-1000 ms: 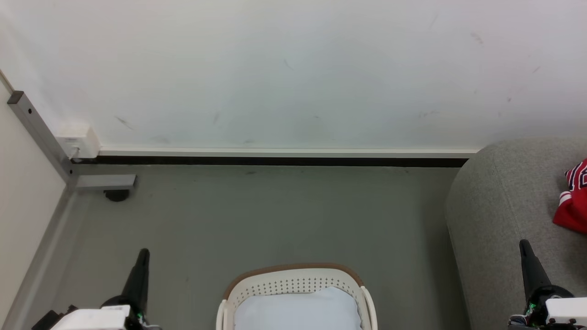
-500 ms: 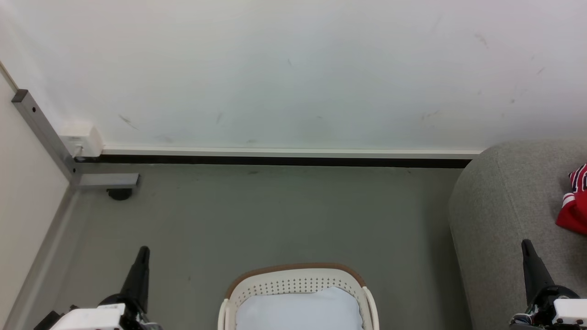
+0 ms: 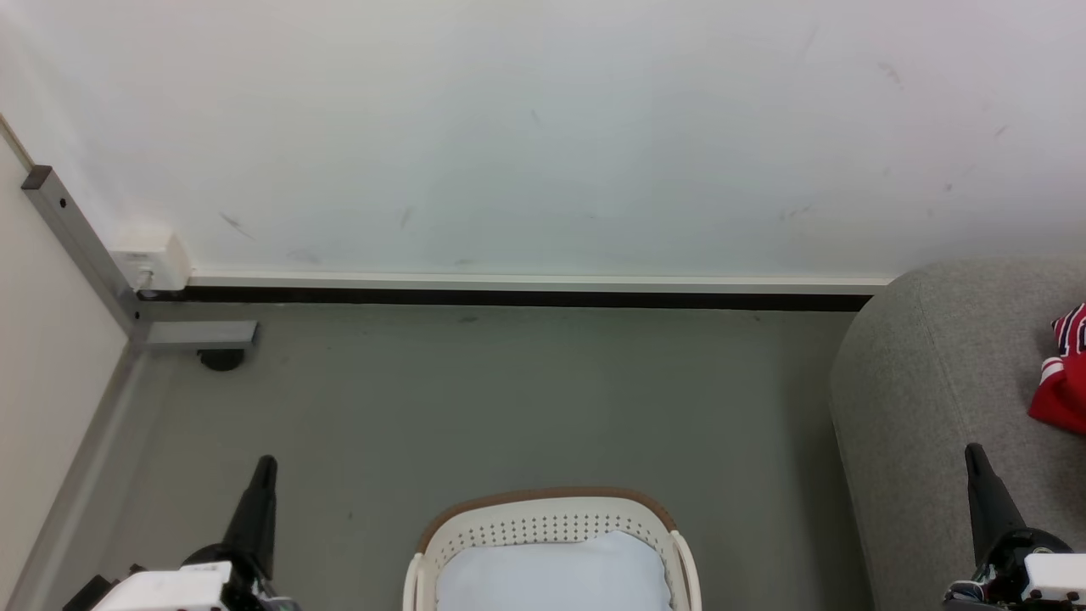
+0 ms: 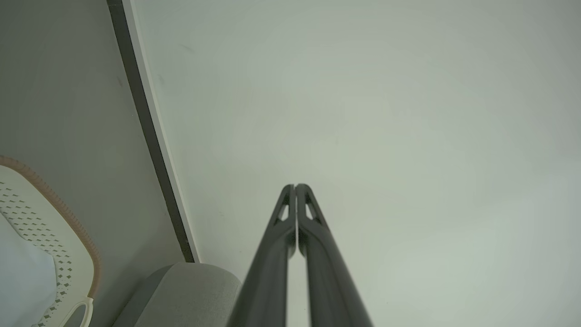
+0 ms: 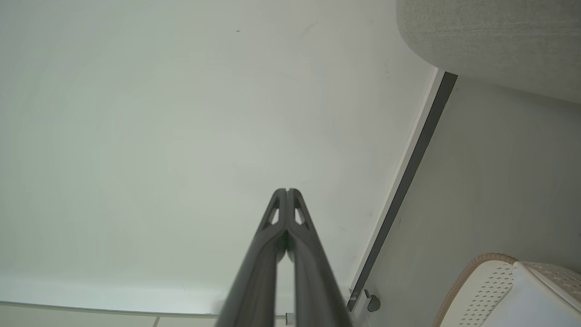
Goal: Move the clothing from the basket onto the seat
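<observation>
A red garment with white stripe trim (image 3: 1062,378) lies on the grey seat (image 3: 933,382) at the right edge of the head view. The cream basket (image 3: 547,518) with its brown rim stands on the floor at the bottom centre; a pale blue-white cloth (image 3: 551,573) lies inside it, and no red clothing shows in it. My left gripper (image 3: 265,465) is at the lower left, left of the basket, fingers pressed together and empty (image 4: 295,187). My right gripper (image 3: 971,450) is at the lower right, in front of the seat, shut and empty as well (image 5: 287,190).
A white wall with a dark baseboard (image 3: 509,297) runs behind the grey floor (image 3: 509,399). A metal frame leg with a black foot (image 3: 199,339) and a white box (image 3: 153,259) stand in the left corner. Open floor lies between basket and wall.
The whole head view shifted slightly, so the camera moved a little one second ago; since half a second ago nothing has visibly changed. Both grippers hold the same pose.
</observation>
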Tool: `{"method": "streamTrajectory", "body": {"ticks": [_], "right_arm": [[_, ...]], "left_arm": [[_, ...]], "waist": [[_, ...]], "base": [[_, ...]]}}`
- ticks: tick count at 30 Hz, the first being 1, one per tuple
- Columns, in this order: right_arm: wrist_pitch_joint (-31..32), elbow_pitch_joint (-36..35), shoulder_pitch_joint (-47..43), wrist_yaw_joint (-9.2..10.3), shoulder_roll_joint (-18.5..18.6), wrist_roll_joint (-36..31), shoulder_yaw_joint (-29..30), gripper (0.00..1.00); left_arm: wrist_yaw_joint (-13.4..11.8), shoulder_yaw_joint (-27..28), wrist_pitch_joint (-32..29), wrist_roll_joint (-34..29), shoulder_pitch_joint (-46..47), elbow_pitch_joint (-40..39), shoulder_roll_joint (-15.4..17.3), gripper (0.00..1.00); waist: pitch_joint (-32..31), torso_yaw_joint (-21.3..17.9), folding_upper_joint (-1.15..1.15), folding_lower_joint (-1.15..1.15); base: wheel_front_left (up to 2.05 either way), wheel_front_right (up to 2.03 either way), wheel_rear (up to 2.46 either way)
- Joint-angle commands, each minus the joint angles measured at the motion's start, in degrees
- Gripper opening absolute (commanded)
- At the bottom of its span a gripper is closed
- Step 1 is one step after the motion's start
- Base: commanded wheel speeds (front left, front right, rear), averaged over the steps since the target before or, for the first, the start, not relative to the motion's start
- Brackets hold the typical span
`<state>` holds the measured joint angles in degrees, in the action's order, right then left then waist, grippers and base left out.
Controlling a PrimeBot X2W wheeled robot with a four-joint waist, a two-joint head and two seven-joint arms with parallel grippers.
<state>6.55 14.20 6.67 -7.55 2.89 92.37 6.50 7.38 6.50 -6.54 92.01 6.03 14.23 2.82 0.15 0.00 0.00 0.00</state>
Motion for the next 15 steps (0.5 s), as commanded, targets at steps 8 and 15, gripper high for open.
{"method": "streamTrajectory", "body": {"ticks": [8,15], "right_arm": [[0.16,-0.26,-0.75,0.12,0.00,0.07,0.25,0.00],[0.17,-0.26,-0.75,0.12,0.00,0.06,0.26,0.00]], "left_arm": [[0.20,0.17,-0.24,0.70,0.53,-0.17,0.09,0.00],[0.20,0.16,-0.24,0.70,0.53,-0.17,0.09,0.00]], "waist": [[0.00,0.00,0.00,0.00],[0.00,0.00,0.00,0.00]], "base": [[0.00,0.00,0.00],[0.00,0.00,0.00]]}}
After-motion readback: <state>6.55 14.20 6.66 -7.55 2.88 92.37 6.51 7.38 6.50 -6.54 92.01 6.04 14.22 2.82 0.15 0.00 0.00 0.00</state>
